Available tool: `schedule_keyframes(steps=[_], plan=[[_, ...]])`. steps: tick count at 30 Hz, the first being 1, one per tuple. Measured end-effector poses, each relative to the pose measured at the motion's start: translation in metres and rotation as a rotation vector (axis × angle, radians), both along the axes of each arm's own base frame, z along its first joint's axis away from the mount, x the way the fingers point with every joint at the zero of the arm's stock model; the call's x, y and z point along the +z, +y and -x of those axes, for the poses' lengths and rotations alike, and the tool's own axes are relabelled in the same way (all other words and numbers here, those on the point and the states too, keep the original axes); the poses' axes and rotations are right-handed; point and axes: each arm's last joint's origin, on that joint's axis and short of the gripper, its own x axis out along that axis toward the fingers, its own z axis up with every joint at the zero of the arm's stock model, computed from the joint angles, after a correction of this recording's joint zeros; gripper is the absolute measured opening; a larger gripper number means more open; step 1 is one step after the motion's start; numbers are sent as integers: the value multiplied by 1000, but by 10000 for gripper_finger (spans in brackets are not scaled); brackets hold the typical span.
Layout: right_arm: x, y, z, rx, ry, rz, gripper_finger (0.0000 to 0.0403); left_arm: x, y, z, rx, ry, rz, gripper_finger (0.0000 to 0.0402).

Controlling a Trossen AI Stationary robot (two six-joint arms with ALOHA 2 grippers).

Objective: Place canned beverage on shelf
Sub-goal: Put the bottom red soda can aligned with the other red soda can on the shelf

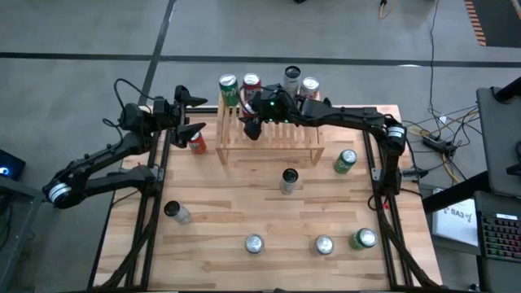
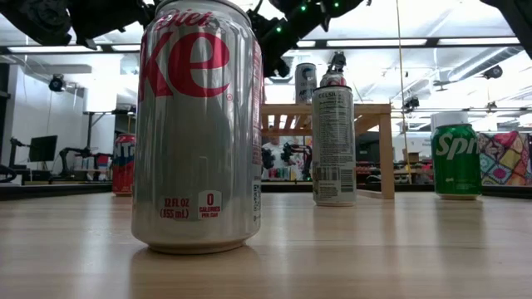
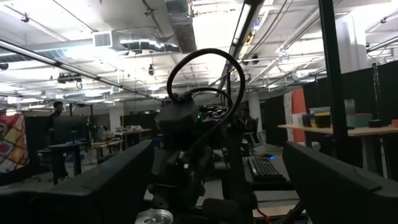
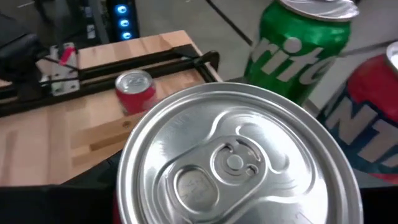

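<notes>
Right wrist view: a silver-topped, red-sided beverage can [image 4: 233,168] is seen upright, clasped between the widely spread fingers of the right gripper [image 1: 253,125] over the light-wood slatted shelf [image 1: 281,135], a green soda can [image 4: 298,50] just beyond, while the left gripper [image 1: 194,114] is held agape and empty, farther off.

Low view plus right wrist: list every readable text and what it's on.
"iet", "ke", "12 FL OZ (355 mL)", "0 CALORIES": near silver Diet Coke can.
"Spri": green Sprite can.
"rite": green can, right wrist view.
"NT": red can.
Tall slim can: print too small to read.
</notes>
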Motion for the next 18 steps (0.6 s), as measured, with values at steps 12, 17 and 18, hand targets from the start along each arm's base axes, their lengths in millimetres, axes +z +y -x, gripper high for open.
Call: schedule_keyframes(steps=[12,17,18], plan=[[-8,-4,-3,-72,6,-14,287,-2,1,-1,1,19,18,341],[-8,-4,-3,-73,3,-13,299,-2,1,-1,1,18,17,340],[-8,-4,-3,-73,3,-13,300,-2,1,-1,2,18,15,340]])
